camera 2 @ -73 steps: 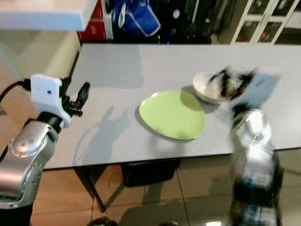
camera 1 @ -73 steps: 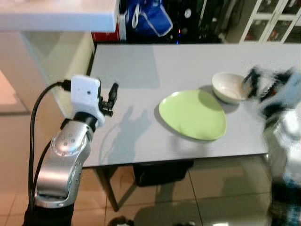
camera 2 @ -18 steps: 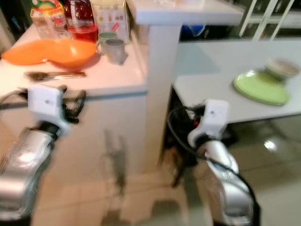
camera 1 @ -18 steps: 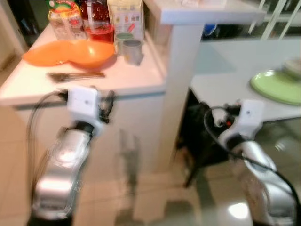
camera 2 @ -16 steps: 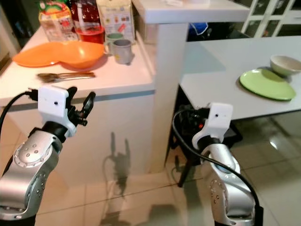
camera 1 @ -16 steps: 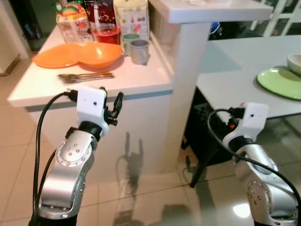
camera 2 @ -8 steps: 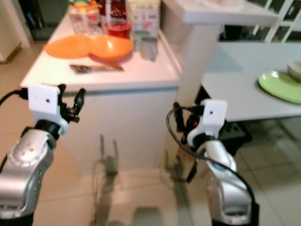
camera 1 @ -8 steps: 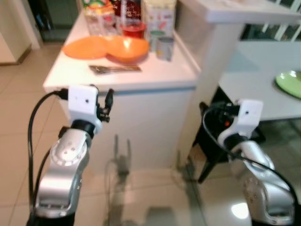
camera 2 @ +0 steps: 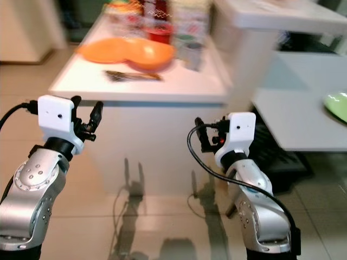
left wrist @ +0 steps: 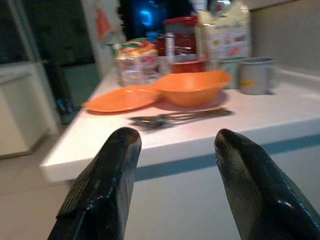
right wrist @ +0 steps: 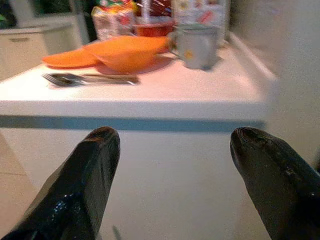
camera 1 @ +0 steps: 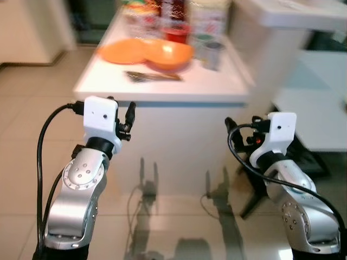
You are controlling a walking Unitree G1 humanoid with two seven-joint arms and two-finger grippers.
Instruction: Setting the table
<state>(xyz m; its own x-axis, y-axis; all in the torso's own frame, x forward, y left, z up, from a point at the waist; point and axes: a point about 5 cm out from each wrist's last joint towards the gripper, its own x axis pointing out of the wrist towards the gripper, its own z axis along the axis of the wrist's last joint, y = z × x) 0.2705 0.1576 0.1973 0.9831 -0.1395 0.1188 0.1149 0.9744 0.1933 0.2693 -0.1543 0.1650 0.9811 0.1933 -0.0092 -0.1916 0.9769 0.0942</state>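
White counter [camera 1: 162, 89] ahead; both arms raised short of its front edge, nothing held. Left gripper [left wrist: 172, 145] fingers spread apart, empty; right gripper [right wrist: 172, 145] likewise spread wide, empty.

On the counter: orange bowl [left wrist: 192, 87] near the middle, touching or overlapping an orange plate [left wrist: 120, 98] towards the far left side; fork and other cutlery [left wrist: 175, 117] lying flat between bowl and front edge, tines towards the left; grey mug [right wrist: 196, 45] beside the bowl towards the right edge; cartons and a red jar [camera 1: 176, 30] along the back, blurred.

Handling, by judgement: bowl and plate look like light, stiff plastic, smooth; pinch at the rim. Cutlery thin, hard, slippery, flush to the top; take the handles crosswise, near the middle.
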